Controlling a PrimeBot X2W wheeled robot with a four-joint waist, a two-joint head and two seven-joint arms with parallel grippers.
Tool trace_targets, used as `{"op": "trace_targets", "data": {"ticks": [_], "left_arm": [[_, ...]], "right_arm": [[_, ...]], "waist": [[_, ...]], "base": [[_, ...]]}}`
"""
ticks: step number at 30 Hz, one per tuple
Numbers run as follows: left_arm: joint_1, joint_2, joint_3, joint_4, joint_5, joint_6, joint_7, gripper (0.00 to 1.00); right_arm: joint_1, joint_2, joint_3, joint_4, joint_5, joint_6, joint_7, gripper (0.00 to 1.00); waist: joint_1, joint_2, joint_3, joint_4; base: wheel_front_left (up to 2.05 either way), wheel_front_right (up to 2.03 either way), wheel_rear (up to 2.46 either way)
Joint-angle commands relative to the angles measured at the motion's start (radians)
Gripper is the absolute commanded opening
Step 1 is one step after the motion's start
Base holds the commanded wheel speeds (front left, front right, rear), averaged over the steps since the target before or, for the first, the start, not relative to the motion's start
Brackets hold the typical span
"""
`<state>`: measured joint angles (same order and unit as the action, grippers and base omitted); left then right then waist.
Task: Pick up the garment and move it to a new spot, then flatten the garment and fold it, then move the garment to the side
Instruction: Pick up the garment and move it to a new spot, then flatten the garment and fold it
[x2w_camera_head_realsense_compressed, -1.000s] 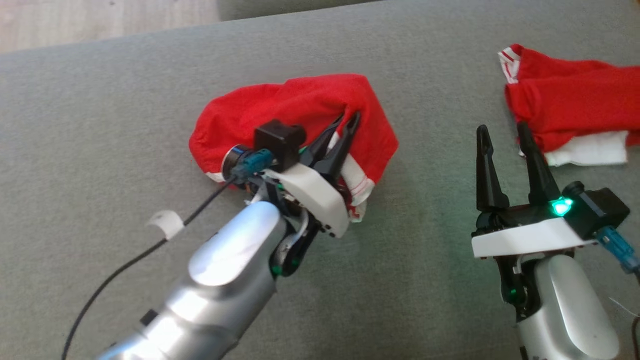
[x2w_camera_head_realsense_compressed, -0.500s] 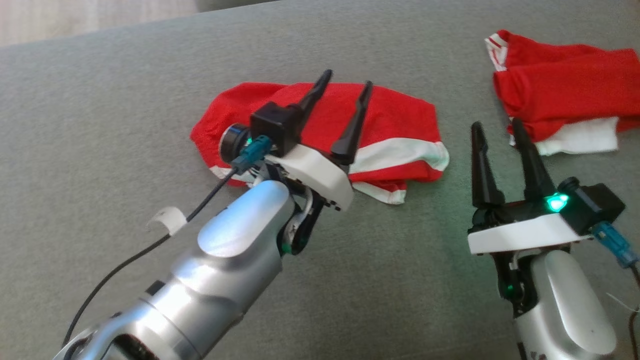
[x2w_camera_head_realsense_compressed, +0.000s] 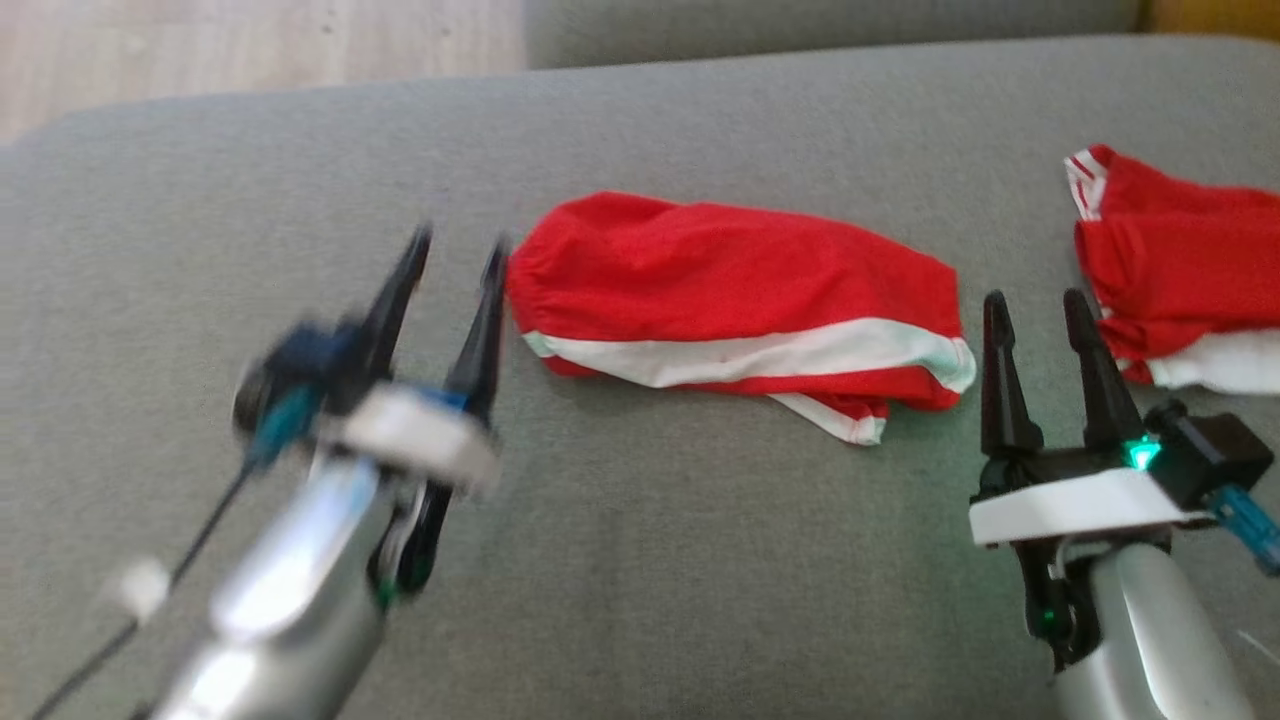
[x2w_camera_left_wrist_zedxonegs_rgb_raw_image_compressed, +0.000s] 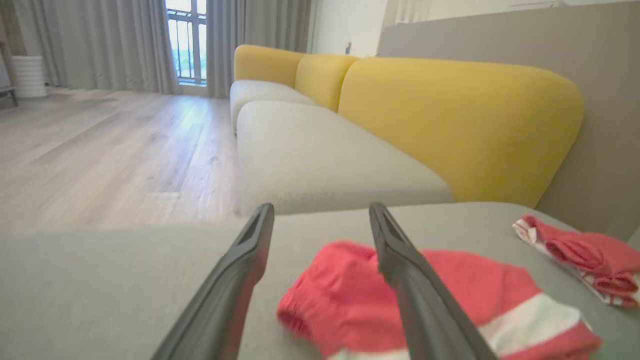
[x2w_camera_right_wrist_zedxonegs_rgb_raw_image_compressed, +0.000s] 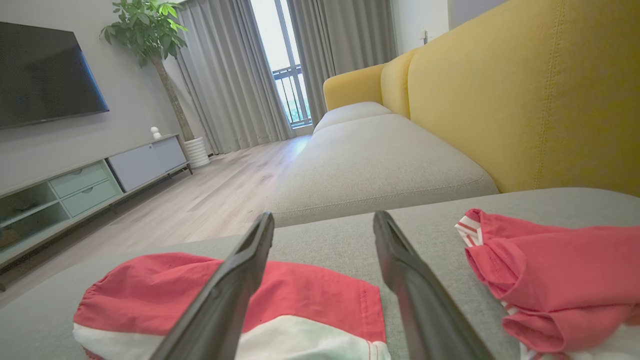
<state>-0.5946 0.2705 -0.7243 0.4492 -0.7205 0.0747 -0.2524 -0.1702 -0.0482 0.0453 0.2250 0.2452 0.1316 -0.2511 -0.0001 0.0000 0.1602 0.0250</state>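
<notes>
- A grey seat cushion (x2w_camera_head_realsense_compressed: 700, 560) fills the head view. Wooden floor (x2w_camera_head_realsense_compressed: 250, 45) shows at 11 o'clock, and the wrist views show a yellow sofa back (x2w_camera_left_wrist_zedxonegs_rgb_raw_image_compressed: 450, 115) and grey curtains (x2w_camera_right_wrist_zedxonegs_rgb_raw_image_compressed: 225, 75) beyond.
- The garment (x2w_camera_head_realsense_compressed: 740, 300), red with a white stripe, lies flat on the cushion just above the middle of the head view.
- Its long axis runs from 9 o'clock to 3 o'clock, dipping slightly toward the right end.
- The rounded, gathered end points to 9 o'clock and the straighter end to 3 o'clock. The white stripe runs along the edge nearer the robot.
- A white-edged corner pokes out underneath at its 5 o'clock.
- The left gripper (x2w_camera_head_realsense_compressed: 460, 243) is blurred, at 9 o'clock of the garment. Its fingers are spread with nothing between them. One tip is just beside the gathered end, and whether it touches cannot be told.
- The right gripper (x2w_camera_head_realsense_compressed: 1035, 300) sits at 4 o'clock of the garment, fingers apart and empty.
- A second red garment (x2w_camera_head_realsense_compressed: 1180, 270) lies bunched at 3 o'clock, apart from the first. The right gripper's fingers stand in front of the gap between the two.
</notes>
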Motion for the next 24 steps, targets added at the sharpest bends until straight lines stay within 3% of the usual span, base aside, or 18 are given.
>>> {"op": "trace_targets", "data": {"ticks": [1, 7, 14, 24], "left_arm": [[0.021, 0.037, 0.051, -0.049, 0.010, 0.001, -0.009, 1.00], [0.216, 0.055, 0.150, -0.168, 0.019, -0.004, -0.009, 1.00], [0.356, -0.009, 0.263, -0.235, 0.082, -0.033, -0.009, 1.00], [0.386, -0.078, 0.354, -0.214, 0.169, -0.094, -0.009, 1.00]], "right_arm": [[-0.009, -0.002, 0.013, -0.022, -0.004, -0.001, -0.011, 1.00], [0.022, -0.002, -0.005, 0.002, 0.000, -0.001, -0.011, 1.00], [0.035, -0.002, -0.007, 0.011, 0.008, -0.001, -0.011, 1.00], [0.031, -0.002, -0.003, 0.011, 0.010, -0.001, -0.011, 1.00]], "waist": [[0.0001, 0.0000, -0.022, 0.024], [0.0001, 0.0000, -0.038, 0.040], [0.0001, 0.0000, -0.044, 0.029], [0.0001, 0.0000, -0.049, 0.010]], "base": [[0.00, 0.00, 0.00], [0.00, 0.00, 0.00], [0.00, 0.00, 0.00], [0.00, 0.00, 0.00]]}}
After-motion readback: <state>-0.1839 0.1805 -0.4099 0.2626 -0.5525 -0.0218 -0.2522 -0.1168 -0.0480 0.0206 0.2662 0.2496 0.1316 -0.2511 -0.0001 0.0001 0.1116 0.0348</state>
